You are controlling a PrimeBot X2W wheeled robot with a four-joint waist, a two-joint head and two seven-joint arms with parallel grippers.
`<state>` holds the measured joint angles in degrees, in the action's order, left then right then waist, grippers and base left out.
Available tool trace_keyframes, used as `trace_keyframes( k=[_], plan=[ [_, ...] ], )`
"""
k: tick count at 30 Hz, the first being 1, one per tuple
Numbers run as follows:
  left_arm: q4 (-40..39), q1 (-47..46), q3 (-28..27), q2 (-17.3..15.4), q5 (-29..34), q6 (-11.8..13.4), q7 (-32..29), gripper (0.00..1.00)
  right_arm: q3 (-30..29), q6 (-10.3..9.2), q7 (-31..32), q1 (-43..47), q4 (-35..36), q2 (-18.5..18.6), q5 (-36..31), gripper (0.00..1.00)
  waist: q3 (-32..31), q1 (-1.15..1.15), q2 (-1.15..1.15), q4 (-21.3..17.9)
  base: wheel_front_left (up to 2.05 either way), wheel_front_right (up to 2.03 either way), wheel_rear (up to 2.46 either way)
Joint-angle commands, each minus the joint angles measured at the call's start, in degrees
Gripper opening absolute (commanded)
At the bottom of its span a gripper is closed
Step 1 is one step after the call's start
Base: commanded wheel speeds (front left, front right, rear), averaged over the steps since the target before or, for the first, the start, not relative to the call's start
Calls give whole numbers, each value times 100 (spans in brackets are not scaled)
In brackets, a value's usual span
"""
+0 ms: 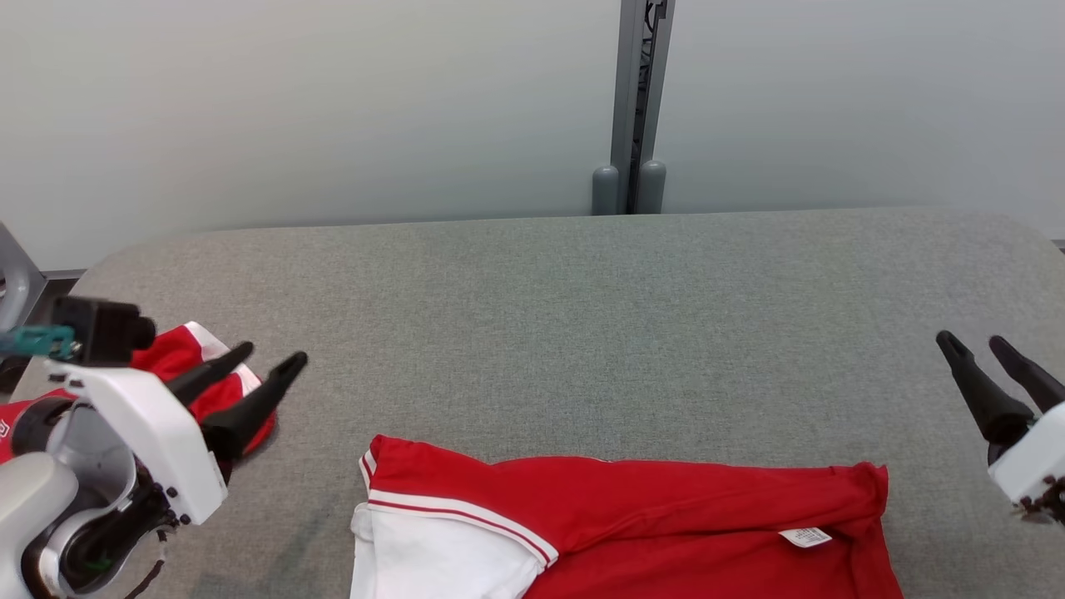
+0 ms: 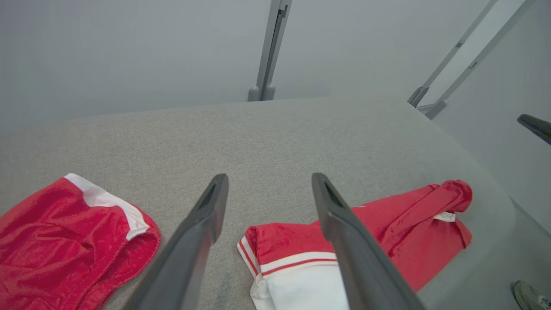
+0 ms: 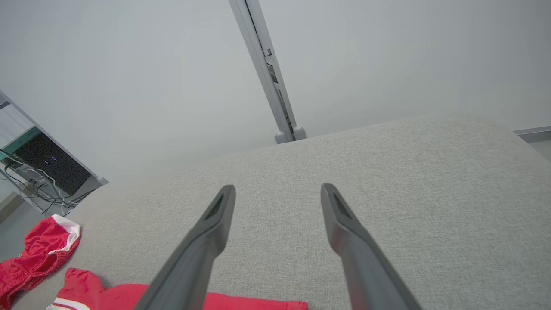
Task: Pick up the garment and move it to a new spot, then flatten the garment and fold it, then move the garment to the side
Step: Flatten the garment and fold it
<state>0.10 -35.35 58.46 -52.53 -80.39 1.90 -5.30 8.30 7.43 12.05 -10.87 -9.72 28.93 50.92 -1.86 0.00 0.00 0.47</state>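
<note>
A pale, smooth wall [image 1: 333, 108] with a grey metal post [image 1: 636, 108] stands behind the desk [image 1: 582, 316]. The desk is broad, with rounded corners, and covered in a grey, coarsely woven cloth.

The garment [image 1: 649, 516] lies at the near edge of the desk, about midway across it. It is a red knit piece spread out long and low. Its left end carries a white panel edged with thin red and white stripes, and its right end is rumpled. A second red garment [image 2: 64, 241] of shinier fabric with a white band lies bunched at the desk's left end, well apart from the first.

The left pincer [image 1: 273, 353] hangs over that bunched piece, its dark tapered fingers spread wide and holding nothing. The right pincer [image 1: 970, 339] is over bare cloth at the right end, likewise spread and empty.

A small white label [image 1: 805, 537] sits near the garment's right end.
</note>
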Motion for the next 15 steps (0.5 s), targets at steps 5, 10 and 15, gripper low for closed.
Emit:
trace_keyframes(
  k=[5,10,15],
  plan=[
    [-166,630,-282,-36,552,664,1531,100,-506,12,-633,527,230,-494,-502,100,5,0,0,-45,0,0,0],
    [-514,1331,-1118,241,975,1427,2048,100,-1036,12,-1169,1033,460,-1166,-1211,100,61,0,0,-42,0,0,0],
    [-943,2574,-2740,1132,2076,1775,2039,100,-1297,12,-1333,1458,653,-1707,-1595,100,103,0,0,-31,0,0,0]
  ],
)
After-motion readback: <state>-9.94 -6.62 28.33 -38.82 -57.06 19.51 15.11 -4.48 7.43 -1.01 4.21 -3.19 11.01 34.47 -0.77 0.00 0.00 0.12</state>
